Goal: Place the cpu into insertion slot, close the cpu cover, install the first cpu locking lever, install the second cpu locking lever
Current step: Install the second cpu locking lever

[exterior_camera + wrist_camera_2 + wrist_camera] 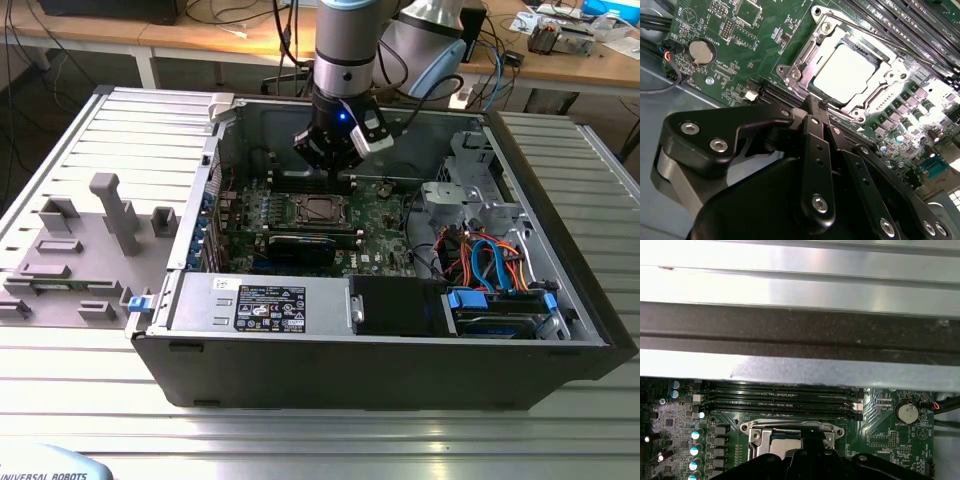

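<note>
The cpu, a flat square chip with a silver top, lies in the insertion slot on the green motherboard. The cpu cover, a silvery frame, lies flat around the chip, whose top shows through its window. A thin metal locking lever runs along the socket's side next to the memory slots. In the exterior view my gripper hangs just above the board, behind the socket. Its black fingers are shut with nothing between them, and their tips end at the socket's edge. In the first wrist view the gripper partly hides the cpu.
The open computer case stands on a ribbed metal table. A black graphics card lies in front of the socket, and long memory slots lie behind it. Coloured cables fill the exterior view's right. Grey fixtures stand on the left.
</note>
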Robot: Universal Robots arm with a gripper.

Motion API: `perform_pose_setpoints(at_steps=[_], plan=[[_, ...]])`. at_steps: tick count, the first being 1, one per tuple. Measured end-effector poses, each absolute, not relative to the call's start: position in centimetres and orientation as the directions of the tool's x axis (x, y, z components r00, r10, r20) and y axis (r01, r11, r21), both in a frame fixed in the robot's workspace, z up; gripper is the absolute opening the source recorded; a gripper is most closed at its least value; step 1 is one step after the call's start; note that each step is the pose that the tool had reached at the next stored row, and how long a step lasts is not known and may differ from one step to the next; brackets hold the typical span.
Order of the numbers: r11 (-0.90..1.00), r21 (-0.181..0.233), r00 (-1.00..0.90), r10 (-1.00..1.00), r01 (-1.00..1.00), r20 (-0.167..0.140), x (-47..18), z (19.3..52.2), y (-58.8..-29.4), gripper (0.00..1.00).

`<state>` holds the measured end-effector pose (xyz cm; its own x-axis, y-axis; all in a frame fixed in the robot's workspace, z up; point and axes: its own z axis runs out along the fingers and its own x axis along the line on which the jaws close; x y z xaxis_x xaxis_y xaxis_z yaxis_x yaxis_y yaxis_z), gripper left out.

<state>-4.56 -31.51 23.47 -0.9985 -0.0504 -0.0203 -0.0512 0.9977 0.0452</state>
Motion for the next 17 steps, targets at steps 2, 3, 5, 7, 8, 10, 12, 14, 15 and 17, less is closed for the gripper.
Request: perform_pose_setpoints(at_steps=[2, 3, 5, 7, 8, 10, 12, 14, 15, 17], plan=[[0.998, 0.045, -0.999, -0.05, -0.051, -0.02, -4.56, 23.46, -31.64, 0.11], [0.998, 0.045, -0.999, -0.05, -0.051, -0.02, -4.56, 23.46, -31.71, 0.11], [0.998, 0.045, -0.999, -0.05, -0.051, -0.02, -4.56, 23.46, -31.76, 0.11], [0.998, 0.045, -0.999, -0.05, -0.051, -0.02, -4.56, 23.46, -31.79, 0.11], [0.998, 0.045, -0.999, -0.05, -0.051, -0.02, -4.56, 23.46, -31.8, 0.11], [0.998, 0.045, -0.999, -0.05, -0.051, -0.02, -4.56, 23.46, -31.82, 0.11], [0.998, 0.045, -0.999, -0.05, -0.051, -0.02, -4.56, 23.46, -31.85, 0.11], [0.998, 0.045, -0.999, -0.05, -0.051, -0.02, -4.56, 23.46, -31.89, 0.11], [0.998, 0.045, -0.999, -0.05, -0.051, -0.02, -4.56, 23.46, -31.92, 0.11], [0.998, 0.045, -0.999, -0.05, -0.051, -0.02, -4.56, 23.46, -31.96, 0.11]])
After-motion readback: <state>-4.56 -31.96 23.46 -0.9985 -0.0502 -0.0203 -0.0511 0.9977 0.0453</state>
